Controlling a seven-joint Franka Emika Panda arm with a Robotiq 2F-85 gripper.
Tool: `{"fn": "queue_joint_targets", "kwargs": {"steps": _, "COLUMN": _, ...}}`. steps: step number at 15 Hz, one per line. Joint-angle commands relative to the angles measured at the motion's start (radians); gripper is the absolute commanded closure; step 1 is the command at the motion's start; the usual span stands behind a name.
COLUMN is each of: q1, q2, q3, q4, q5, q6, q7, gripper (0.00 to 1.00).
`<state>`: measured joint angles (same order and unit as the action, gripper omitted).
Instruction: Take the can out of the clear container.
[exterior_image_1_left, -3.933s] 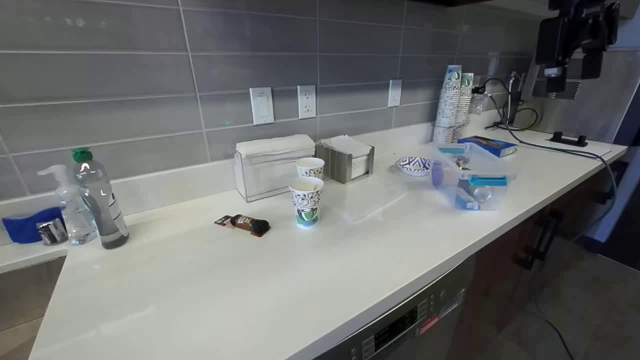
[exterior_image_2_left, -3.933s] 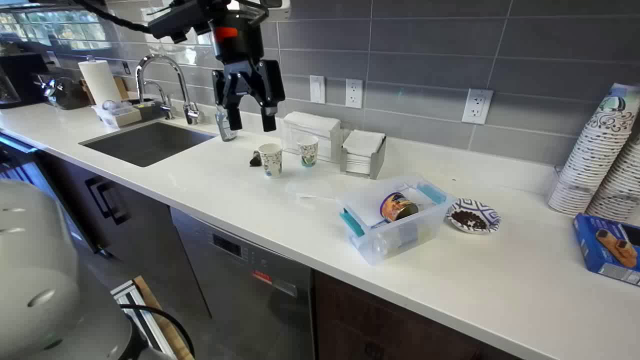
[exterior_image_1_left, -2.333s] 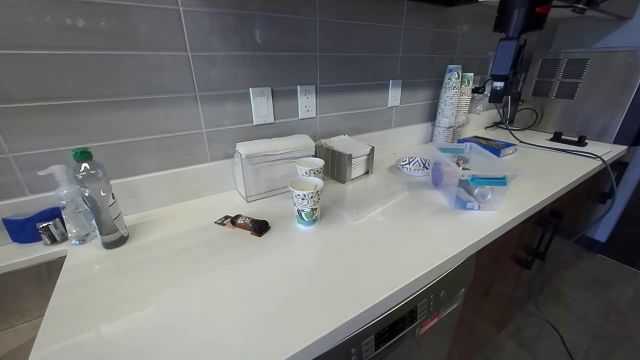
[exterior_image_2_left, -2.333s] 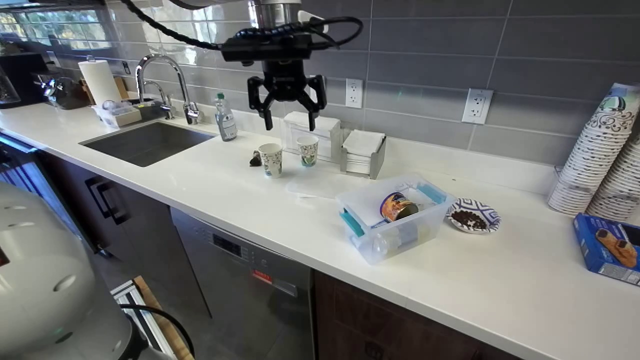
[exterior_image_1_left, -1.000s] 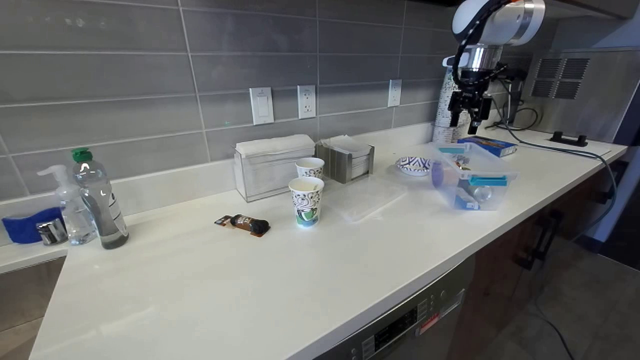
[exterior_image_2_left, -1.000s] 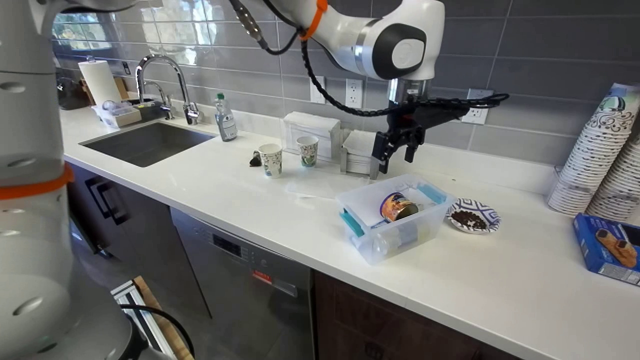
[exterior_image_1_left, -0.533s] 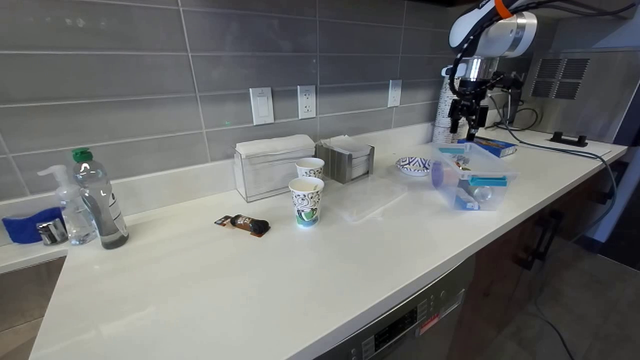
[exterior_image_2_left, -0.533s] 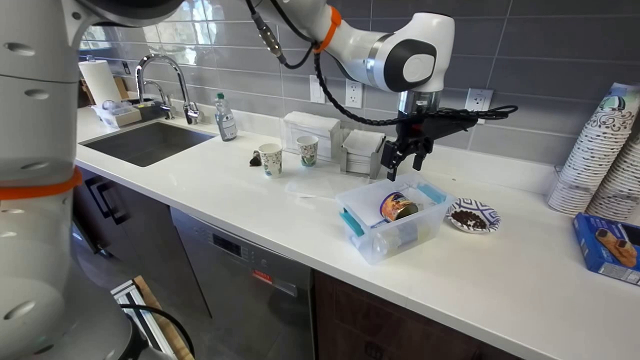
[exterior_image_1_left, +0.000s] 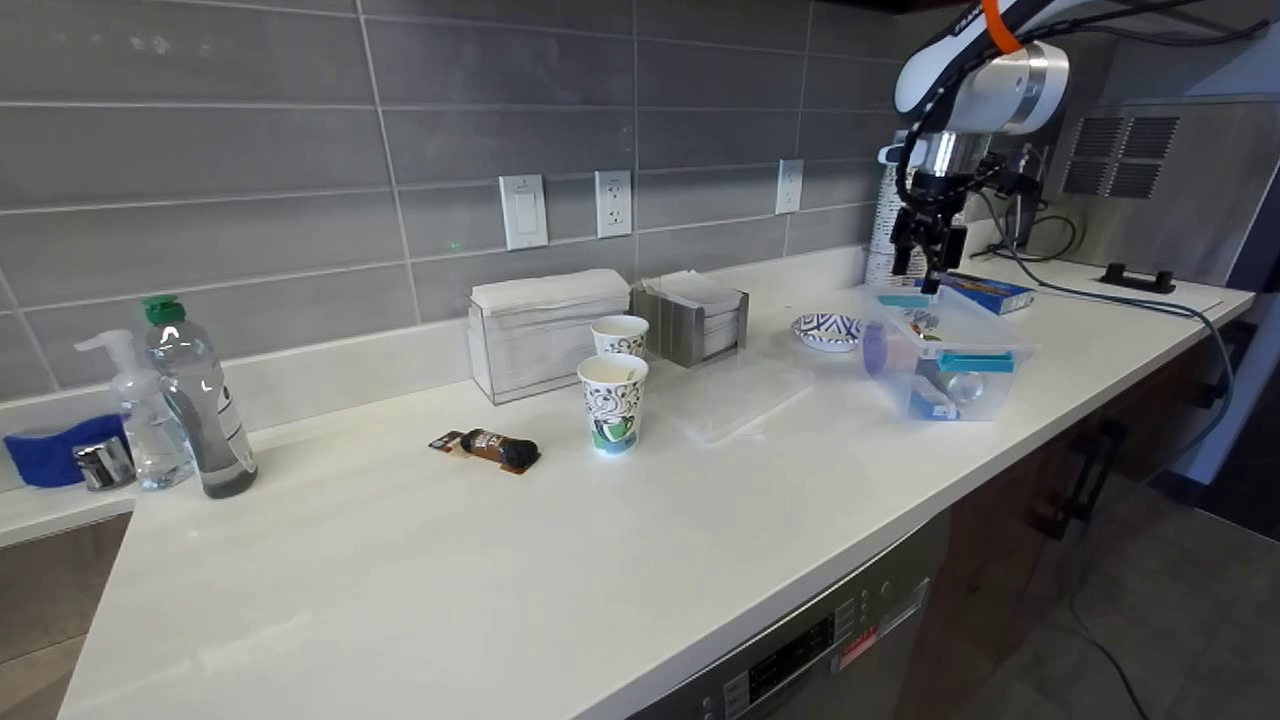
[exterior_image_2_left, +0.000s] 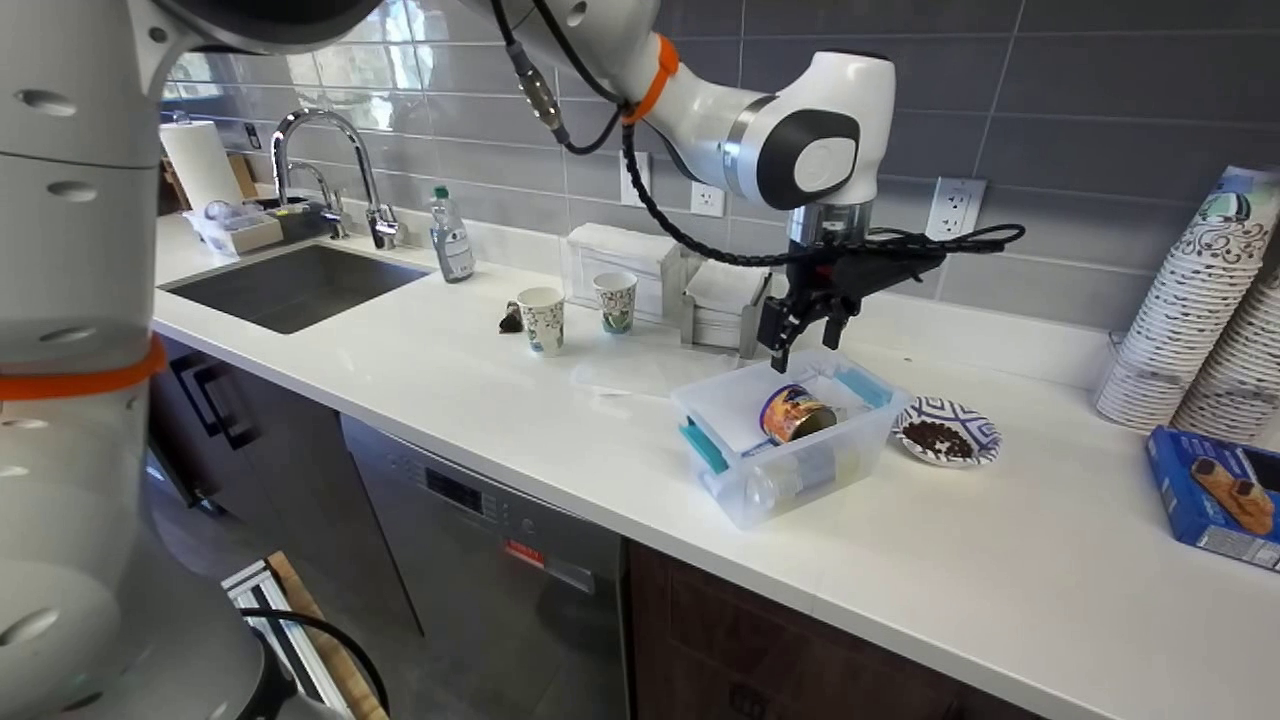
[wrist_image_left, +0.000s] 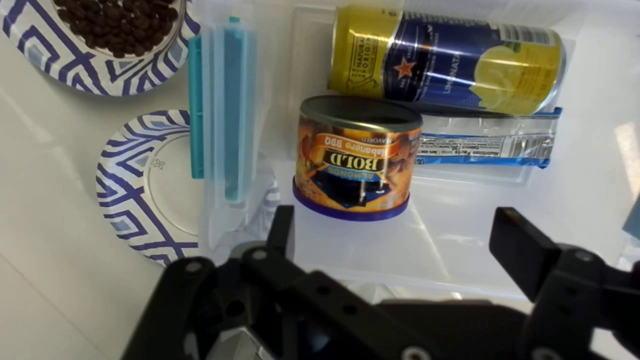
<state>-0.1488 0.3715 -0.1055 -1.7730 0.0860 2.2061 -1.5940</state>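
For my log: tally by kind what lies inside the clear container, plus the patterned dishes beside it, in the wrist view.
Cans: 2 (almond can, Limonata can)
Packets: 1 (blue-edged packet)
Patterned dishes: 2 (upper dish, lower dish)
Total: 5

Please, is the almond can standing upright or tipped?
Tipped: in an exterior view, the almond can lies on its side, its metal end facing mostly sideways.

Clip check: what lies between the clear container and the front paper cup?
A flat, lid-like translucent piece lies between the clear container and the front cup, in both exterior views.
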Motion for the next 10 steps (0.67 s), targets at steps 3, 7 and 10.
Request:
{"fn": "queue_joint_targets", "kwargs": {"steps": 3, "q1": -0.043, "q2": 0.007, "q3": 0.05, "q4": -0.132, "q5": 0.041, "q6": 0.187, "q7": 0.058, "gripper": 0.0}}
{"fn": "queue_joint_targets", "kwargs": {"steps": 7, "q1": -0.074, "q2": 0.035, "q3": 0.083, "q4": -0.181, "q5": 0.066, "q6": 0.289, "q7": 0.041, "gripper": 0.0}}
{"fn": "queue_joint_targets", "kwargs": {"steps": 10, "q1": -0.105, "q2": 0.053, "q3": 0.125, "q4": -0.195, "q5": 0.104, "q6": 0.363, "q7": 0.011, "gripper": 0.0}}
